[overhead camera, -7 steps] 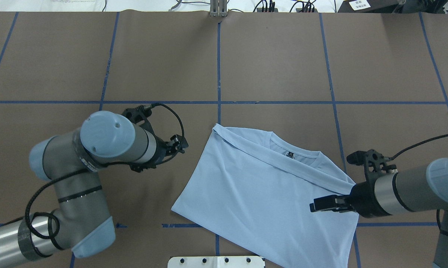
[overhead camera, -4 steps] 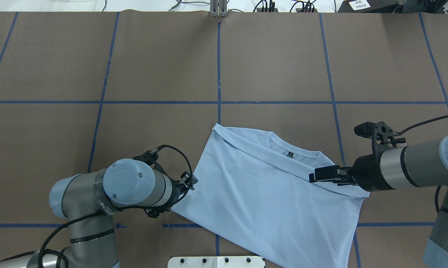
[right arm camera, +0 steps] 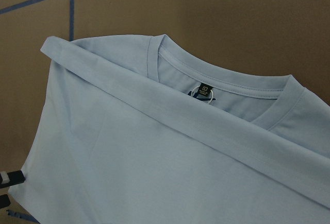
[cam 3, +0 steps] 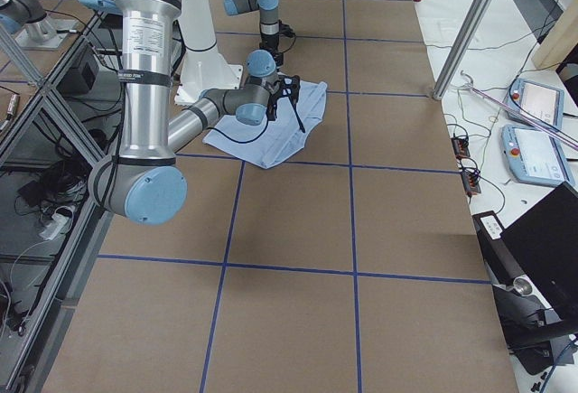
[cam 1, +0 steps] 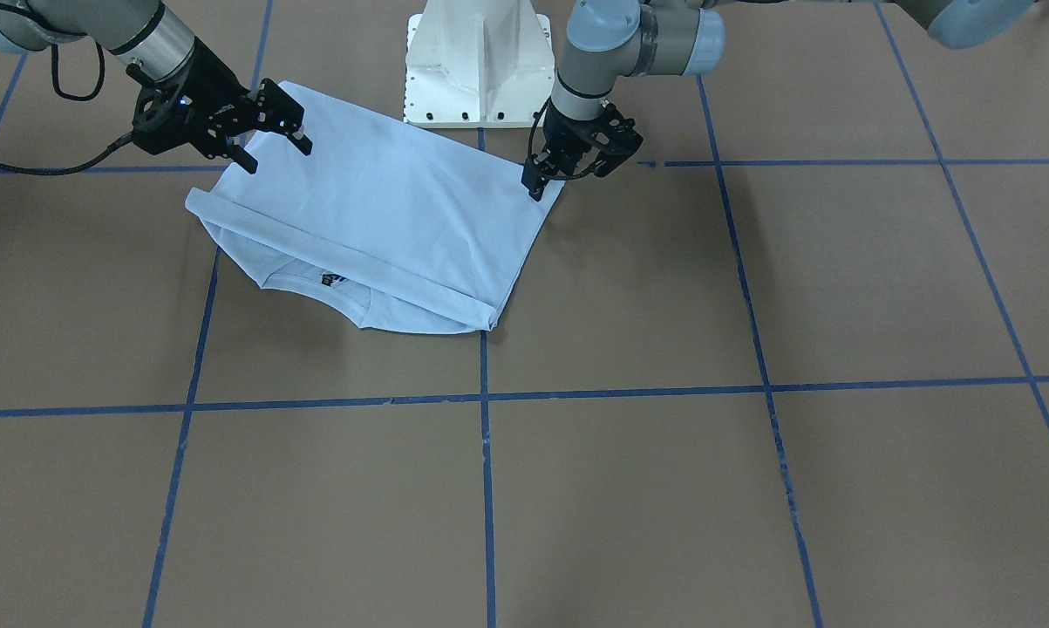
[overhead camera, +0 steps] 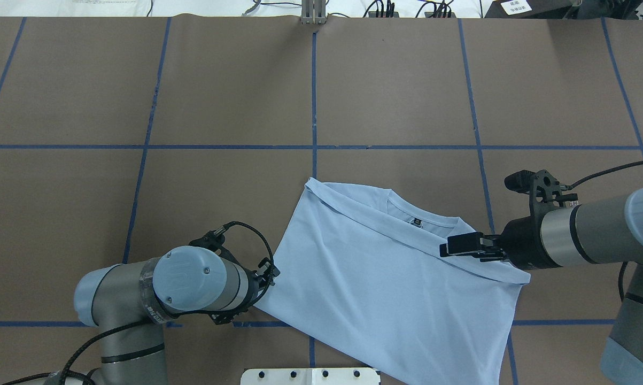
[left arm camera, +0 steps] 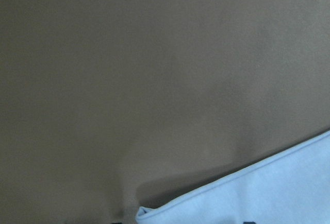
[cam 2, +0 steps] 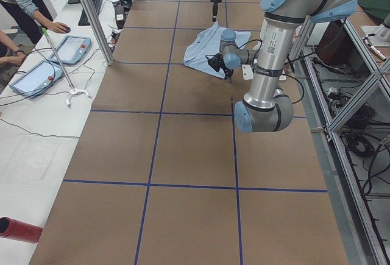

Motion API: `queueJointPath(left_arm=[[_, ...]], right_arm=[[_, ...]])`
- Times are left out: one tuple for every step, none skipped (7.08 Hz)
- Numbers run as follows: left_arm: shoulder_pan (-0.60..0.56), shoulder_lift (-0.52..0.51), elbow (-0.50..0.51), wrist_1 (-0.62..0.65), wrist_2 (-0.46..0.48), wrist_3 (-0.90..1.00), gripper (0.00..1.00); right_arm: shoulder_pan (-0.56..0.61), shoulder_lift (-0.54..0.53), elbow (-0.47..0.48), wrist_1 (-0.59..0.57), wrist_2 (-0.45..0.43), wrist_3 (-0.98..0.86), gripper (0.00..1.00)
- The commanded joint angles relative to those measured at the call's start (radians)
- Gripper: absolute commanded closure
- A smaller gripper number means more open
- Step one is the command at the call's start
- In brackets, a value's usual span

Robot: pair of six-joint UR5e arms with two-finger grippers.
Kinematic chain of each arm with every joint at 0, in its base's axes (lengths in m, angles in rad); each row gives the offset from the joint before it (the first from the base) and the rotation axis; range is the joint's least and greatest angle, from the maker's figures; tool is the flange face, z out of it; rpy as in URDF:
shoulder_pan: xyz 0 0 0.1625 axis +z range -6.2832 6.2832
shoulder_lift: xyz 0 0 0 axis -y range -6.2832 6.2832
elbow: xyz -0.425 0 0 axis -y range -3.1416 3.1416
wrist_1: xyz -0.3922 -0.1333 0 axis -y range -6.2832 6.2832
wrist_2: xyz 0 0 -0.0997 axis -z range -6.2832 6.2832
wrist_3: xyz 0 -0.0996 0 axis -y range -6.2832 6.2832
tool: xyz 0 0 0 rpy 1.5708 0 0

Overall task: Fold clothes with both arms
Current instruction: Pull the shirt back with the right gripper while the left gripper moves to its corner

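- T-shirt (overhead camera: 374,278), part-folded, lies flat on the table (overhead camera: 407,96), robot side.
- Left gripper (cam 1: 534,186) has dropped to the shirt's corner; its jaws are still apart but closing.
- Right gripper (cam 1: 277,157), jaws apart and empty, has shifted up to the folded band. A left-handed grasp looks imminent.

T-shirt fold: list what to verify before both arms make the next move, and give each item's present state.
1. The T-shirt lies spread on the table: ok.
2. The folded band runs straight across, just below the collar: ok.
3. The left gripper is at the shirt's corner on the robot's left: ok.
4. The left jaws are shut on that corner: not ok. They are still apart, but closing.
5. The right gripper has hold of cloth: not ok. Its jaws stand open above the shirt.
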Motion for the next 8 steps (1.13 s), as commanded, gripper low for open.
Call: queueJointPath(left_arm=[[-0.004, 0.003, 0.0, 0.0, 0.008, -0.001, 0.49], [0.001, 0.004, 0.0, 0.0, 0.008, -0.001, 0.6], [0.004, 0.009, -0.003, 0.0, 0.008, -0.001, 0.68], [0.004, 0.01, -0.005, 0.001, 0.008, -0.001, 0.8], [0.005, 0.01, -0.01, 0.001, 0.008, -0.001, 0.99], [0.007, 0.009, -0.01, 0.015, 0.01, 0.001, 1.0], [0.01, 0.003, -0.037, 0.058, 0.007, 0.013, 1.0], [0.001, -0.003, -0.052, 0.089, 0.005, 0.028, 1.0]], right_arm=[[0.0, 0.001, -0.002, 0.0, -0.001, 0.0, 0.0], [0.0, 0.001, -0.004, 0.0, -0.001, 0.0, 0.0], [0.0, 0.001, -0.004, 0.0, 0.001, 0.0, 0.0], [0.0, 0.001, -0.005, 0.0, -0.001, 0.0, 0.0], [0.0, 0.001, -0.01, 0.0, 0.001, 0.0, 0.0], [0.0, 0.003, -0.01, 0.0, 0.001, 0.0, 0.0], [0.0, 0.001, -0.008, 0.0, 0.001, 0.002, 0.0], [0.0, 0.003, -0.01, 0.0, 0.001, 0.002, 0.0]])
